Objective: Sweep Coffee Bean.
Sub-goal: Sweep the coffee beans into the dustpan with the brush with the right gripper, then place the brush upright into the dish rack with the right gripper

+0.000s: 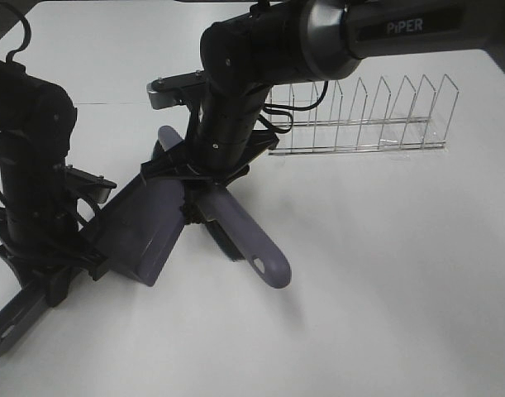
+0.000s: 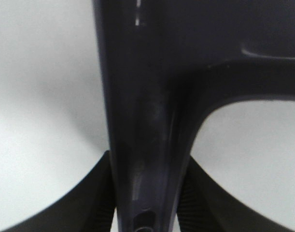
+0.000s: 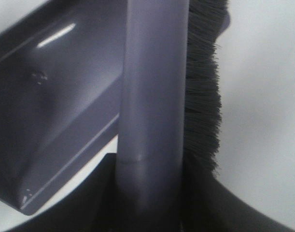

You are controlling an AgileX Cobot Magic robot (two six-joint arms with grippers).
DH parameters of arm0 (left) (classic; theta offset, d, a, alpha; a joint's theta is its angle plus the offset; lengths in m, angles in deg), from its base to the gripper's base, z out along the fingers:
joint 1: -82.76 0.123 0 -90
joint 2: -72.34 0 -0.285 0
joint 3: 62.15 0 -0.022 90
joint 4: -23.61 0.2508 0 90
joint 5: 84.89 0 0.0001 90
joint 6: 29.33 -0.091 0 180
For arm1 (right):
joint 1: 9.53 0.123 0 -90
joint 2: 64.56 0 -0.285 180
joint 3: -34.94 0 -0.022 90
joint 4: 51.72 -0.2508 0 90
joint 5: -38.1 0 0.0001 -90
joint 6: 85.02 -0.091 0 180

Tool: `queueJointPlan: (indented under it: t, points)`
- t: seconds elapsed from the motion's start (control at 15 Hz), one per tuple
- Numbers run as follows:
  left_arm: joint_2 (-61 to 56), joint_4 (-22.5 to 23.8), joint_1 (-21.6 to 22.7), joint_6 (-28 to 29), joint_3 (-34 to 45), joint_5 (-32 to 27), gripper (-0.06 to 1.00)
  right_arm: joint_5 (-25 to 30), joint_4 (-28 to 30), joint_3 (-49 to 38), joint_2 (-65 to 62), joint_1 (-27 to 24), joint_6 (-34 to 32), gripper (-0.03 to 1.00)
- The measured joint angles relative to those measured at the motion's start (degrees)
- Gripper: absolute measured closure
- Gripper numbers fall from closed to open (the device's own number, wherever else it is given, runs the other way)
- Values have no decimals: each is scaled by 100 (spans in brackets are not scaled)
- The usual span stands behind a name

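Observation:
My left gripper (image 1: 52,281) is shut on the long handle of the purple dustpan (image 1: 145,227), which lies on the white table with its mouth facing the brush. In the left wrist view the dustpan handle (image 2: 147,121) runs between the dark fingers (image 2: 96,205). Reaching down from the upper right, my right gripper (image 1: 198,186) is shut on the purple brush (image 1: 252,244). Its dark bristles (image 3: 203,96) sit right beside the dustpan (image 3: 55,96). No coffee bean shows in any view; the arms and tools hide the table around the pan's mouth.
A wire dish rack (image 1: 359,116) stands at the back right on the white table (image 1: 401,289). The left arm's black wrist and gripper are at the left edge.

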Motion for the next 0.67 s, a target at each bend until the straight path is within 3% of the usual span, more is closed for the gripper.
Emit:
queueJointPlan:
  t: [0.13,0.4,0.67]
  points:
    - [6,0,0,0,0,-92,62,-17,-602,241,109,0,338,66]
    - [11,-46,6,0,0,-115,62,-23,-1243,739,143,0,676,66]
    - [11,-103,6,0,0,-115,62,281,-1197,1306,63,-74,785,66]
